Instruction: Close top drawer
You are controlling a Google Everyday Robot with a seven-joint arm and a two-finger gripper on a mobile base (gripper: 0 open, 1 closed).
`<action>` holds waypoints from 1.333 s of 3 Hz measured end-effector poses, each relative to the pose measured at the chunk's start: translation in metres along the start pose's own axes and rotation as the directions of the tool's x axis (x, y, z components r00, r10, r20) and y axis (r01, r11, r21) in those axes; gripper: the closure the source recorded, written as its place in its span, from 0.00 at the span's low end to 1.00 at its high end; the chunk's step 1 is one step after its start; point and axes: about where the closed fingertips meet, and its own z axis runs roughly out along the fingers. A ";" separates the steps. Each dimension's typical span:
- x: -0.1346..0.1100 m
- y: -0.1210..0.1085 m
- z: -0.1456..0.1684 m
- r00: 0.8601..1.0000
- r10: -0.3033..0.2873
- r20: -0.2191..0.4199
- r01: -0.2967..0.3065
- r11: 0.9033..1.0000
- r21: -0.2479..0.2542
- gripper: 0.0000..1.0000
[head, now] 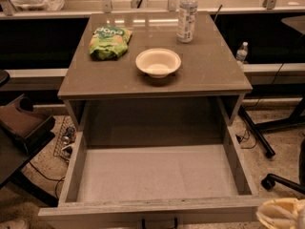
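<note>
DRAWER: your top drawer [157,173] sits pulled far out below the tabletop [209,73], grey-brown walls, pale grey floor | HIDDEN: its dark bar handle [159,222] is cut by the bottom edge | GRIPPER: pale gripper [282,214] at bottom right, just beside the drawer's front corner, mostly out of frame; you cannot tell whether it is open or closed
</note>
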 end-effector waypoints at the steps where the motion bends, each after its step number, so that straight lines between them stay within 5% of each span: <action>1: 0.030 0.020 0.015 1.000 0.003 -0.012 -0.004 0.998 -0.058 1.00; 2: 0.048 0.040 0.052 1.000 -0.006 0.022 0.009 0.993 -0.115 1.00; 4: 0.041 0.038 0.125 0.990 -0.068 0.120 0.089 0.979 -0.184 1.00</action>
